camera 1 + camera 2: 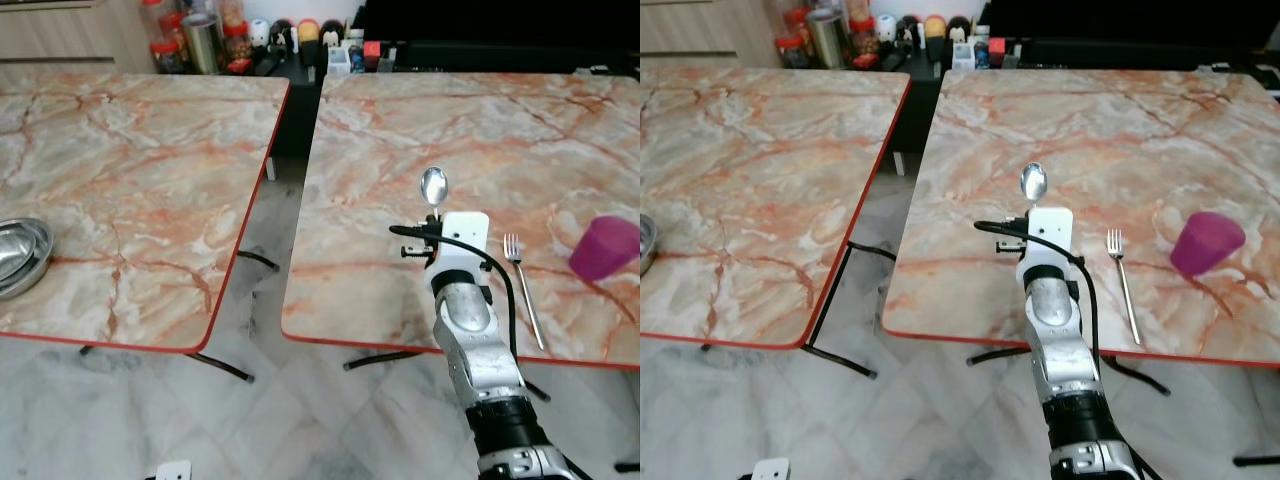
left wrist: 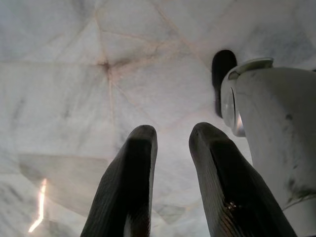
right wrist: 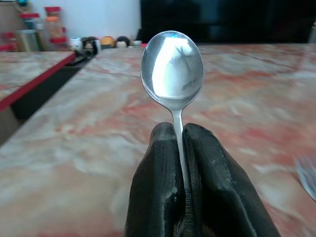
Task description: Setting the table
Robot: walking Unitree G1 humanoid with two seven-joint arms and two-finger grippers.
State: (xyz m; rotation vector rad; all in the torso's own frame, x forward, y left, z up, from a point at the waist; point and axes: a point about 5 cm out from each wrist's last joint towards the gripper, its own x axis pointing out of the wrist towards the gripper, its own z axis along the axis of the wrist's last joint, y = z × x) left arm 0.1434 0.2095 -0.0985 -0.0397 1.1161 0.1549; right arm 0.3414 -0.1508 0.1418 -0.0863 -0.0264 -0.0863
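My right gripper (image 3: 178, 129) is shut on the handle of a silver spoon (image 3: 172, 64), whose bowl (image 1: 433, 185) points up and away from me. It hovers over the near part of the right marble table (image 1: 400, 120). A silver fork (image 1: 522, 285) lies flat on that table just to the right of the gripper. Farther right stands a purple cup (image 1: 605, 246). My left gripper (image 2: 173, 136) hangs idle over the tiled floor with a gap between its fingers.
A second marble table (image 1: 130, 180) stands to the left, with a metal bowl (image 1: 20, 255) at its near left edge. A narrow gap of floor (image 1: 265, 270) separates the tables. Jars and bottles (image 1: 205, 40) crowd a counter at the back.
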